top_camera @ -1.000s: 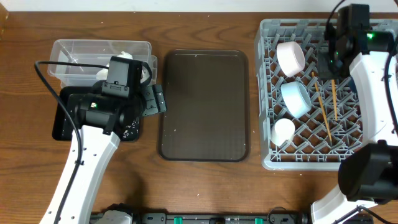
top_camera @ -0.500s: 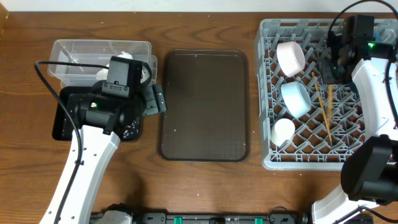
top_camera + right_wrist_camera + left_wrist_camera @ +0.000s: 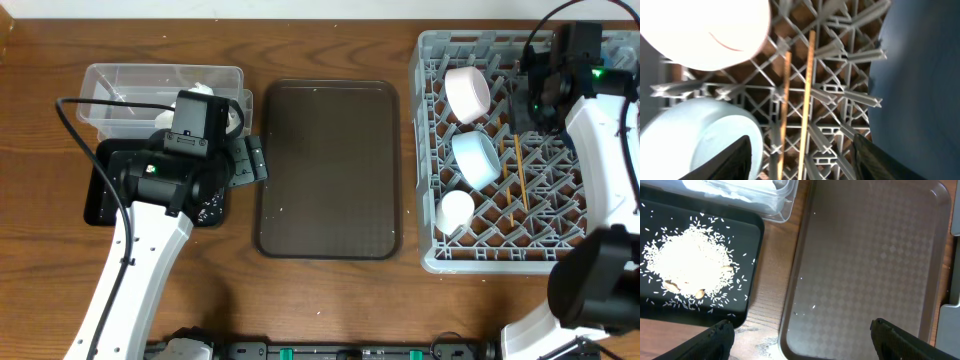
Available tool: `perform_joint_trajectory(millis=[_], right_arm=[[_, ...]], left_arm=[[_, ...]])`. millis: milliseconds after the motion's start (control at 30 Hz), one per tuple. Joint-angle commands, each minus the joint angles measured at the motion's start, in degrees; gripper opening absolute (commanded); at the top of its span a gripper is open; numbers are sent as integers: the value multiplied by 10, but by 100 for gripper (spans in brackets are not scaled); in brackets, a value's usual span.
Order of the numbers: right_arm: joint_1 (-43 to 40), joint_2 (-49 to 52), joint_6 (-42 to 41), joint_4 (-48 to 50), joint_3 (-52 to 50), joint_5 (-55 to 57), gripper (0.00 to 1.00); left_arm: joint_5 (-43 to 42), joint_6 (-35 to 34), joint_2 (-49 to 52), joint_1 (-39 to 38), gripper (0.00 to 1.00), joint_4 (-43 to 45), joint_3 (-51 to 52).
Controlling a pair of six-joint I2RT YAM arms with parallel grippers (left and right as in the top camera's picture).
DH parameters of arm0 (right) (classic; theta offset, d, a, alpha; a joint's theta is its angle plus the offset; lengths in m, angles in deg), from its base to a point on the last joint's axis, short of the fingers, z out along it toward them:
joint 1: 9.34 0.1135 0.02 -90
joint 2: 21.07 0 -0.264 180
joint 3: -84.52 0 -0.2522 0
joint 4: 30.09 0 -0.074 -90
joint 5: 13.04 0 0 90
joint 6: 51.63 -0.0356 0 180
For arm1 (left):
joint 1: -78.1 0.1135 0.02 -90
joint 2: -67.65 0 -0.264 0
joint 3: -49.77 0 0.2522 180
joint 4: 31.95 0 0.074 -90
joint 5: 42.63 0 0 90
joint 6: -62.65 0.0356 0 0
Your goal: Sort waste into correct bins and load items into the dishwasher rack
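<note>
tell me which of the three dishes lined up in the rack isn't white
The light blue bowl, the middle one of the row. The white bowl at the far end and the small white cup at the near end are both white.

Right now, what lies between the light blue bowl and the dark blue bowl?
The two chopsticks, side by side on the rack grid, light blue bowl one side, dark blue bowl the other. The right wrist view shows it.

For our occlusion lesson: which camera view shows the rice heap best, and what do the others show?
The left wrist view: the rice heap lies unobstructed on the black tray. Overhead, the left arm hides nearly all of it; only stray grains show. The right wrist view shows none.
</note>
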State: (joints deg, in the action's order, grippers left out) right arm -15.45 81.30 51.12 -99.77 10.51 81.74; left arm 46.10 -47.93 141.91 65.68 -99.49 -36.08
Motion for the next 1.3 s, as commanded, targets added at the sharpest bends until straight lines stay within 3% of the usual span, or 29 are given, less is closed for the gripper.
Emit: perform_joint_trajectory(millis=[0,433,833,1067,1267], right_arm=[[20,-57,-2,-2,20,-28,66],[104,-188,-3,-32,20,-38,99],[182,-222,-5,-84,20,-84,99],[189,-235,-77,-103,20,-94,99],[189,-240,-85,-144,20,-94,99]], left_arm=[[5,6,3,2,90,-2,-9],[5,6,3,2,90,-2,-9],[5,6,3,2,90,-2,-9],[5,6,3,2,90,-2,-9],[5,6,3,2,90,-2,-9]])
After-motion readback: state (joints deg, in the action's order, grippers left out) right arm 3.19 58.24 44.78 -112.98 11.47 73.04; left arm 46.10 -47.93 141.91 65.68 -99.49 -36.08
